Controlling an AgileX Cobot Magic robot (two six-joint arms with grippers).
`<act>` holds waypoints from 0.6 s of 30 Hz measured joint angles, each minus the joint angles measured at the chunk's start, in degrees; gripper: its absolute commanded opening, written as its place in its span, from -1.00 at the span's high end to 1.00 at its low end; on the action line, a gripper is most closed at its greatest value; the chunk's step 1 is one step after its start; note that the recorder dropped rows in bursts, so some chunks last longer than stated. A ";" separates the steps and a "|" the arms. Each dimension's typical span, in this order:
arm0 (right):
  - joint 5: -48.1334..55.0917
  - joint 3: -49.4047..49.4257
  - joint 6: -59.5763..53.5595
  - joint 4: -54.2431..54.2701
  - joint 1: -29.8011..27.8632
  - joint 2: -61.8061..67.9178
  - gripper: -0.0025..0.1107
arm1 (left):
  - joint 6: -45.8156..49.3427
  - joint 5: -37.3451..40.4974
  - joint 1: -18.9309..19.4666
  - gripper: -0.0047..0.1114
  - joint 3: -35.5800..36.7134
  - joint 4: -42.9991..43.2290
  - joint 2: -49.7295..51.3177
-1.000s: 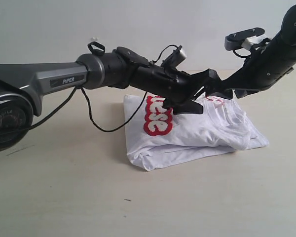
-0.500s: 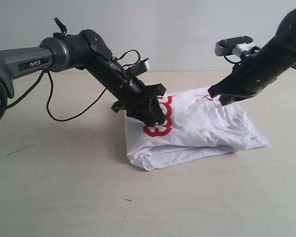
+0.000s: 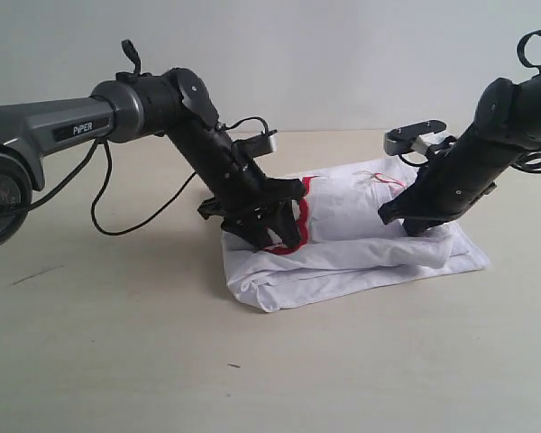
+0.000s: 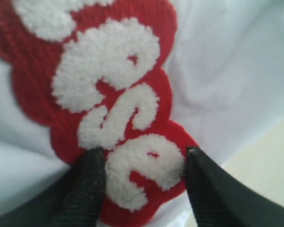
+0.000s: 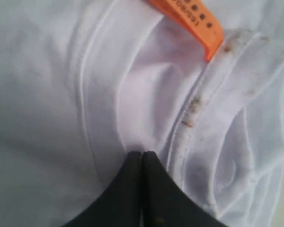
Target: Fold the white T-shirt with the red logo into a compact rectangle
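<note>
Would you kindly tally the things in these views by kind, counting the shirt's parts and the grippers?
White T-shirt: 1
Red logo: 1
Orange neck tag: 1
Grippers: 2, left gripper and right gripper
Total: 5

A folded T-shirt (image 3: 343, 271) lies mid-table (image 3: 117, 343). The left gripper (image 3: 275, 230) sits on its left end, astride the logo (image 4: 113, 94). The right gripper (image 3: 401, 221) presses its right half, beside the neckline (image 5: 194, 109).
</note>
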 measured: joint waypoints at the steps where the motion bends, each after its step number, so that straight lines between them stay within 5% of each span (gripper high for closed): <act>1: 0.00 0.00 0.77 -0.25 0.00 0.00 0.96 | 0.00 0.00 0.00 0.22 0.00 0.00 0.00; 5: 2.49 0.00 2.68 -1.45 0.00 0.00 0.96 | 0.17 -1.18 0.00 0.40 1.97 3.05 -0.80; 11: 4.79 0.00 2.82 -1.59 0.35 -1.26 0.96 | 3.24 -2.46 0.73 -0.05 11.76 8.91 -6.26; 18: 0.99 0.00 2.82 -1.72 0.35 -8.51 0.96 | 4.24 0.83 11.11 0.07 20.50 11.00 -11.28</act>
